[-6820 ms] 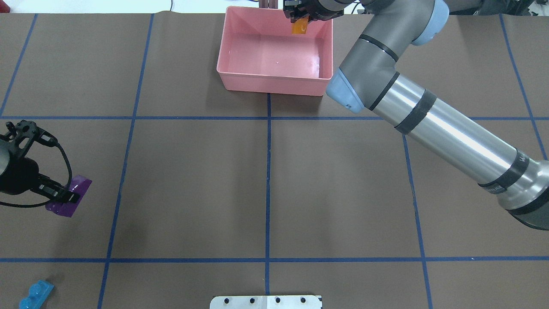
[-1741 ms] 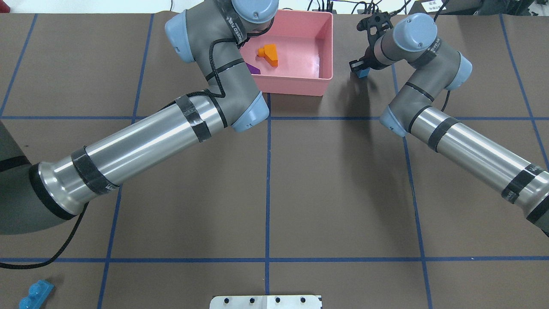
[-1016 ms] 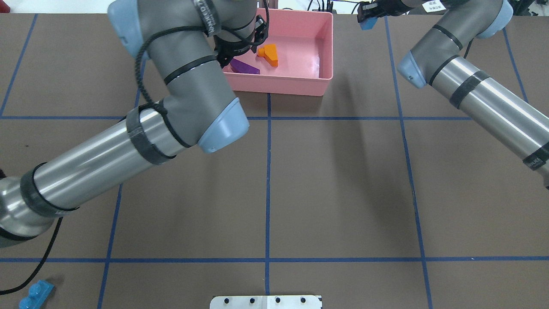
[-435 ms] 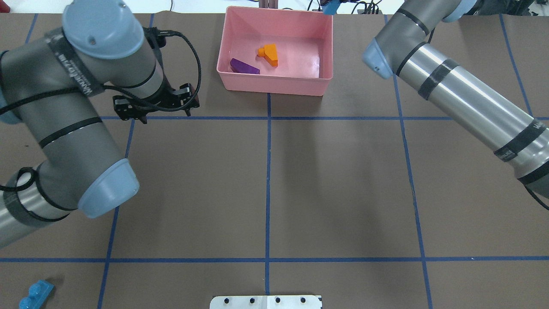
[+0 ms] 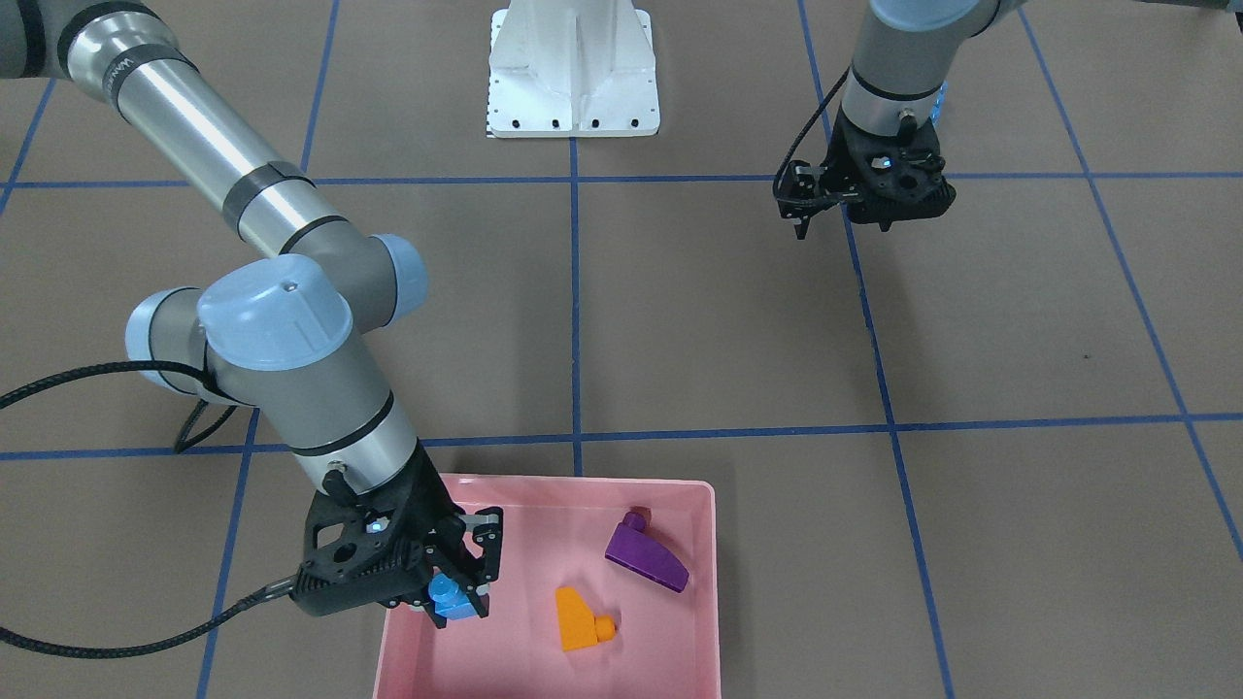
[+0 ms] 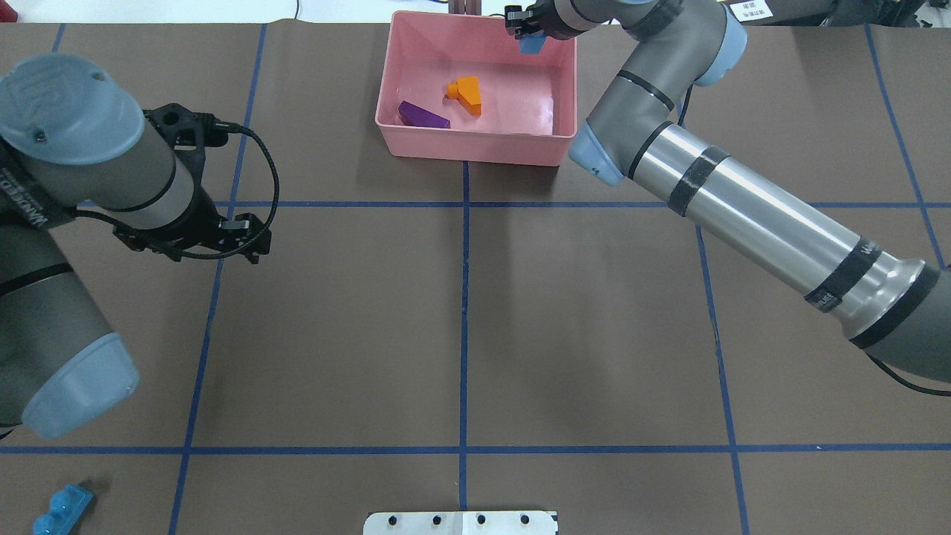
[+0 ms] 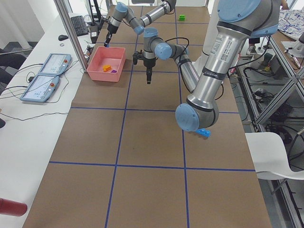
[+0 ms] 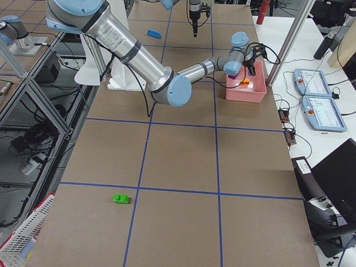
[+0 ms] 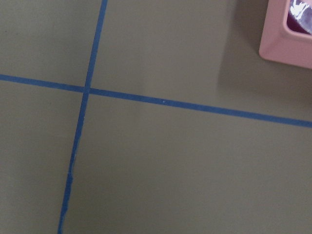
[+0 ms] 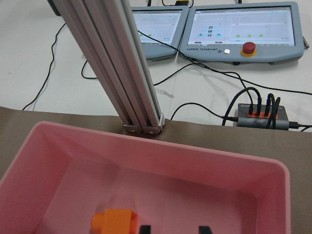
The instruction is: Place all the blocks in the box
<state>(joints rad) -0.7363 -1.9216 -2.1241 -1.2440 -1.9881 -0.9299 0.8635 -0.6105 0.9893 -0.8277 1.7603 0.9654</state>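
Note:
The pink box (image 6: 475, 150) stands at the table's far middle; it also shows in the front view (image 5: 583, 482). In it lie the orange sloped block (image 6: 466, 94) and the purple wedge (image 6: 423, 116). My right gripper (image 6: 529, 31) is shut on the small blue one-stud block (image 5: 449, 594) and holds it above the box's far right corner. My left gripper (image 6: 241, 241) is open and empty over bare table, left of and nearer than the box. The long blue block (image 6: 63, 509) lies at the near left corner. The green block (image 8: 120, 197) lies far off on my right side.
The white robot base plate (image 6: 461, 522) sits at the near middle edge. An aluminium post (image 10: 112, 63) rises just behind the box. Control tablets (image 10: 239, 29) and cables lie beyond the table's far edge.
The left arm left the purple wedge in the box and drew back to the left and nearer. The right gripper carried the small blue block from right of the box to over its far right corner.

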